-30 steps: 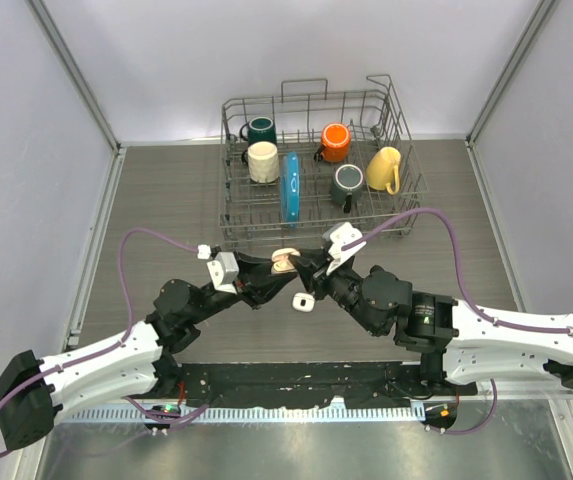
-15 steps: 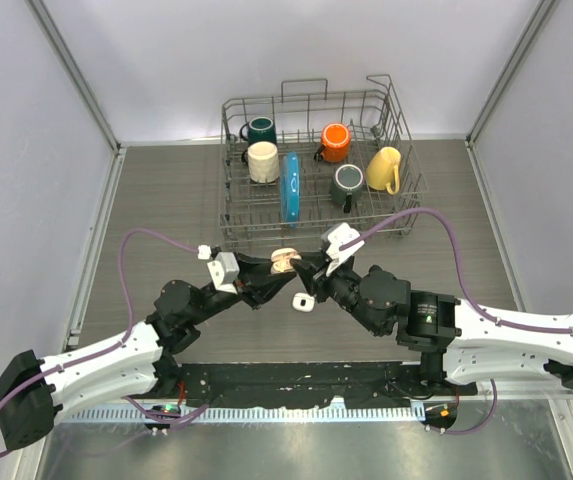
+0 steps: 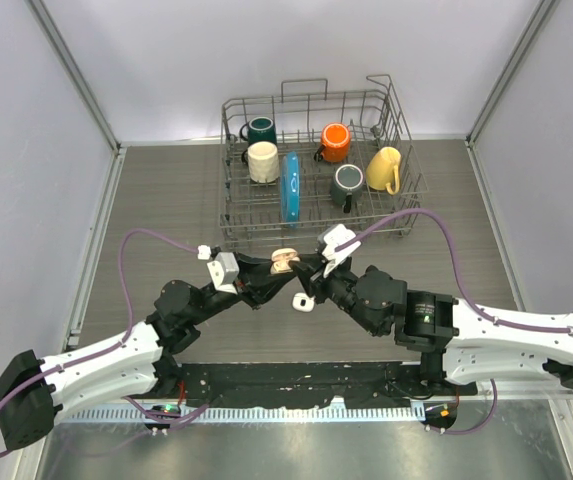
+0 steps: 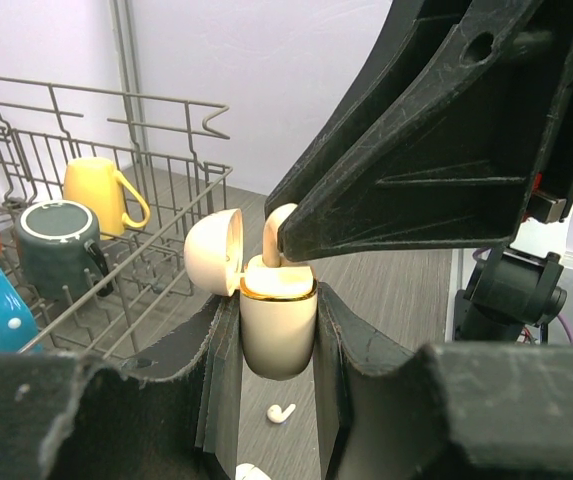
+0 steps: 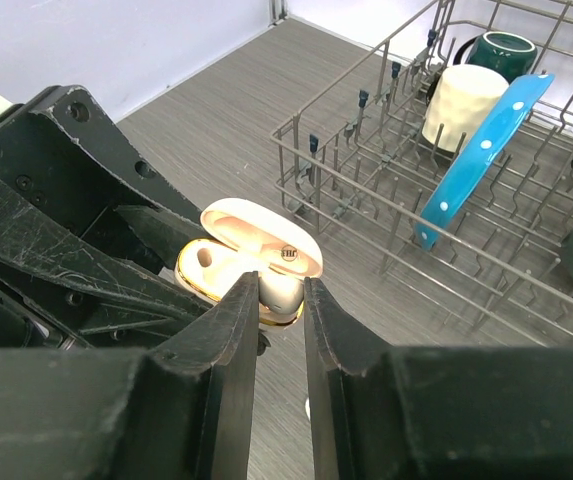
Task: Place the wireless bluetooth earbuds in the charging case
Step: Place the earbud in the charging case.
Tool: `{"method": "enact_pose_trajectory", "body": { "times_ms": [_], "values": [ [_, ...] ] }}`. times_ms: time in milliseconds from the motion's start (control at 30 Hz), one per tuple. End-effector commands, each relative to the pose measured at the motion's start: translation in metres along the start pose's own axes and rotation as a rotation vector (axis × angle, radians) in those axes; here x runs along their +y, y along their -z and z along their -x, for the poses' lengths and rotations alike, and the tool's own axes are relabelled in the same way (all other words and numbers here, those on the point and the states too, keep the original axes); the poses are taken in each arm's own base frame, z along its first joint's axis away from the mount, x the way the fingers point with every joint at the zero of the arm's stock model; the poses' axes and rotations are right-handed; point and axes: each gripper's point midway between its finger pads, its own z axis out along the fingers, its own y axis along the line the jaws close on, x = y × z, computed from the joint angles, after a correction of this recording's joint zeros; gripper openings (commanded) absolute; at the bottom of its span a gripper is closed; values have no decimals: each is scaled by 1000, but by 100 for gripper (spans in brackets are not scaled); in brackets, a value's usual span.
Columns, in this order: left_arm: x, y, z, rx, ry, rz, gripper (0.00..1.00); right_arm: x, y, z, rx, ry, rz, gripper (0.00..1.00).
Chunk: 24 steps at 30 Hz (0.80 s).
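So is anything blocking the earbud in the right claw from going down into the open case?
Nothing visible does. The earbud, pinched in the right claw, sits right at the mouth of the charging case, which the left claw holds. The lid is swung open to one side, off the path.

Overhead view looking down, both wrist views close, facing each other, sharing the charging case (image 4: pixel 277 335)
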Motion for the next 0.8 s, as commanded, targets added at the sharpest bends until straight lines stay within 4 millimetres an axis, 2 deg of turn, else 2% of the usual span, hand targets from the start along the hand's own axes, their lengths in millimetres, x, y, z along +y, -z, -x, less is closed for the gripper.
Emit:
{"method": "enact_pose_trajectory", "body": {
  "times_ms": [0,200,233,300,400,433,533,633,767],
  "values": [
    [0,-2,45,-164,-54,3,0,5,-3,7,5,-18,-2,7],
    [-1,-1,48,-175,-62,-4,0,10,-8,9,17,-41,-1,16],
    [-2,-1,47,-174,-62,-7,0,11,-8,9,17,-44,1,24],
    [-2,-1,48,-177,-64,-6,0,12,-8,11,13,-60,7,29],
    [-1,0,46,-175,-65,-4,0,13,-5,18,0,-93,12,46],
    [-1,0,46,-177,-65,-6,0,12,-5,20,-5,-101,13,57],
    [-1,0,44,-172,-64,-4,0,10,-1,27,-22,-148,12,74],
    [-1,0,44,-173,-64,-2,0,5,2,36,-44,-208,3,82],
    [0,0,45,-174,-64,-1,0,-4,4,48,-73,-285,-7,83]
  ]
}}
